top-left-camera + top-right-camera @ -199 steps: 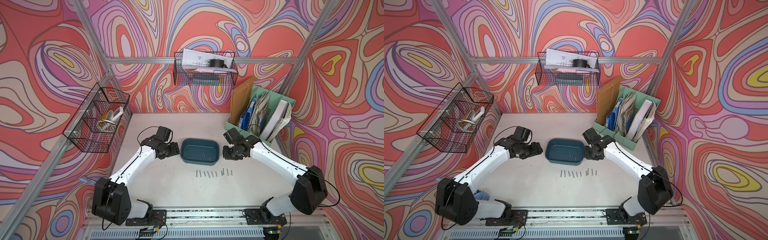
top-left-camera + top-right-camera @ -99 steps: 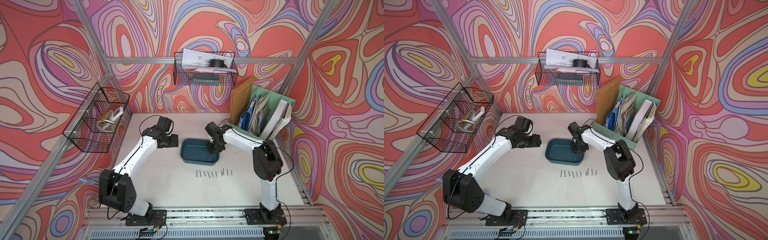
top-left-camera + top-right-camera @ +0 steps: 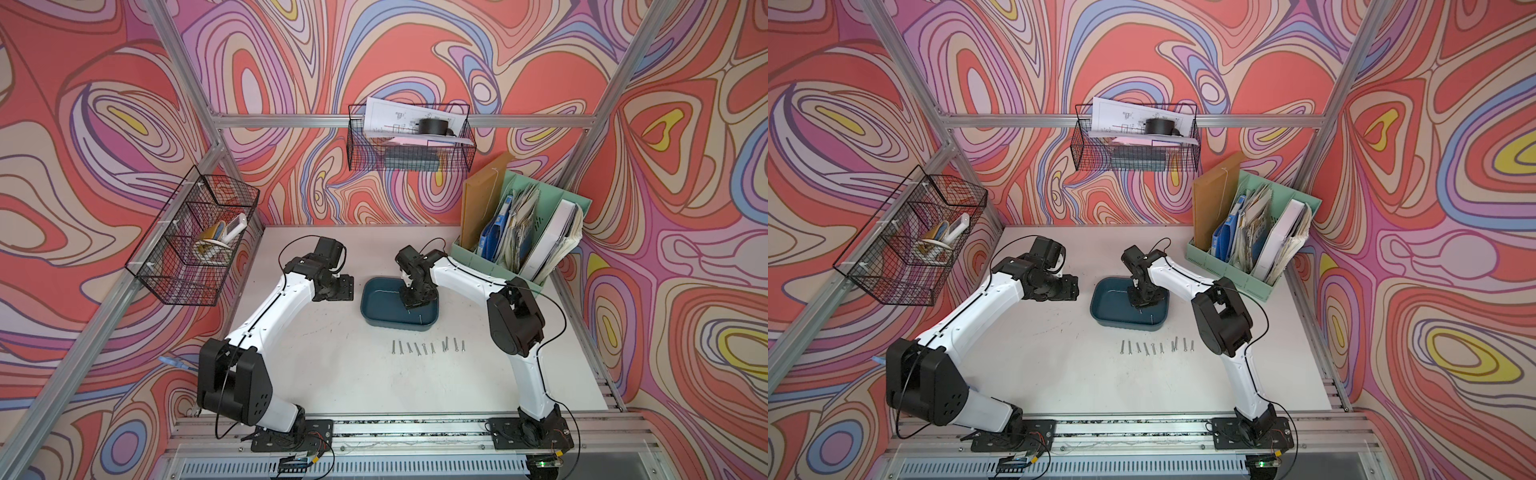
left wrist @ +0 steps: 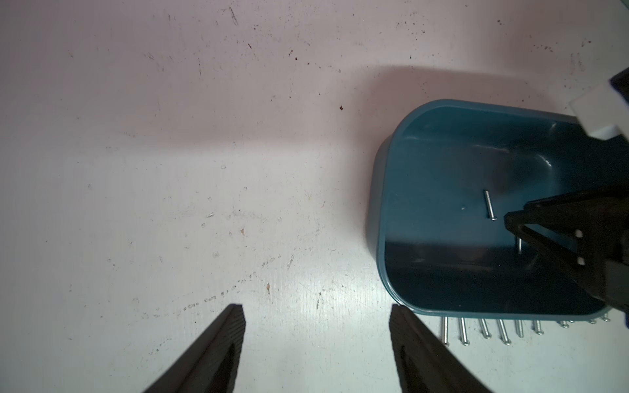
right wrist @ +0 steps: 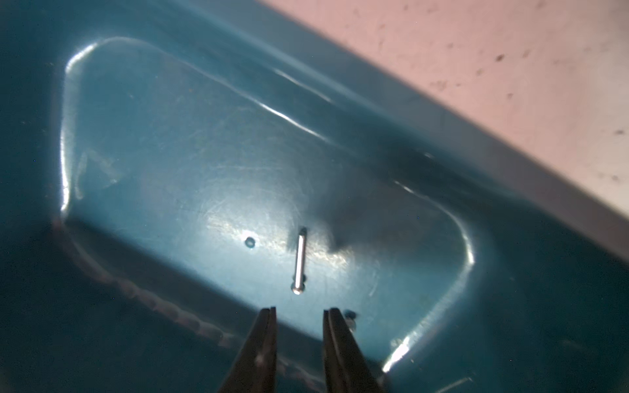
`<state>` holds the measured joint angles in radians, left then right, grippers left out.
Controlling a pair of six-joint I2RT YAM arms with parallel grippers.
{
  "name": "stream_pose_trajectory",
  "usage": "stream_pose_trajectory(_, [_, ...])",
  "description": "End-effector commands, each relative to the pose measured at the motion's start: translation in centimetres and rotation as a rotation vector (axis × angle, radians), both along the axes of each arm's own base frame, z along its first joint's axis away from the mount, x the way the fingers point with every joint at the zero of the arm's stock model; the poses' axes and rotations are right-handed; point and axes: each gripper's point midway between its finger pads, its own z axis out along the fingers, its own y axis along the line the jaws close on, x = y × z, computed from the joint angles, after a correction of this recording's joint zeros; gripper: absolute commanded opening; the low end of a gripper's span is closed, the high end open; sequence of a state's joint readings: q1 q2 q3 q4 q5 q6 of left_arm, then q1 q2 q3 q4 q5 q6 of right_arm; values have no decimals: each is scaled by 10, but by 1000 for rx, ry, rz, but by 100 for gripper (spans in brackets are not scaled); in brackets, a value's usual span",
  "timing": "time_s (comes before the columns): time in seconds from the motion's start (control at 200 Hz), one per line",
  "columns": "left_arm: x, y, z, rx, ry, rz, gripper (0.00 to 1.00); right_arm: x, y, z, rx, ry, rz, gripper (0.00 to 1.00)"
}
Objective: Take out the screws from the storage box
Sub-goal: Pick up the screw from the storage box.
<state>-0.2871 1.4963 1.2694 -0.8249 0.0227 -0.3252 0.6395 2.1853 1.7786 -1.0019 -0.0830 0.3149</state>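
**bolt_fan:** Where's the right gripper [image 5: 300, 311] at?

**yam_watcher:** Down inside the storage box [image 3: 380, 301], tips aimed at its floor. The jaws are only a narrow gap apart and there's nothing between them. One screw [image 5: 299, 263] lies flat on the box floor just ahead of the tips, roughly lined up with the gap. Neither finger touches it, as far as the right wrist view shows.

**bolt_fan:** Anything else in the box?

**yam_watcher:** Yep, a second screw [image 4: 519, 245], half hidden behind the right gripper in the left wrist view. Can't tell if the gripper's touching it.

**bolt_fan:** And the box itself?

**yam_watcher:** The dark teal tray sits flat on the white table [image 3: 332, 374], about midway between the two arms. A row of screws [image 3: 428, 347] lies on the table just beside its near long edge, side by side, on the robot's side of the box.

**bolt_fan:** What about the left arm?

**yam_watcher:** The left gripper [image 4: 317, 307] hangs over bare table just off the box's left end, apart from it. Its jaws are spread wide and it's got hold of nothing.
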Motion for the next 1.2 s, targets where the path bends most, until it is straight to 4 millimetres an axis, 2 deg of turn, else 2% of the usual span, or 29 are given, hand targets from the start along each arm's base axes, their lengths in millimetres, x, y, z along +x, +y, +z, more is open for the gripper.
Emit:
stream_pose_trajectory(0.0, [-5, 5, -8, 24, 35, -3, 73, -2, 3, -15, -24, 28, 3, 26])
stream_pose_trajectory(0.315, [-10, 9, -7, 36, 36, 4, 73, -4, 0, -34, -72, 49, 1, 22])
stream_pose_trajectory(0.786, [-13, 11, -6, 26, 28, 35, 73, -11, 2, -38, -126, 30, 31, 2])
stream_pose_trajectory(0.951, [-18, 10, -2, 3, 16, 49, 73, -5, 0, -19, -118, -29, 9, 0])
stream_pose_trajectory(1.197, [-23, 3, 5, -64, -25, 43, 73, 9, 2, 25, -94, -148, -15, 0])
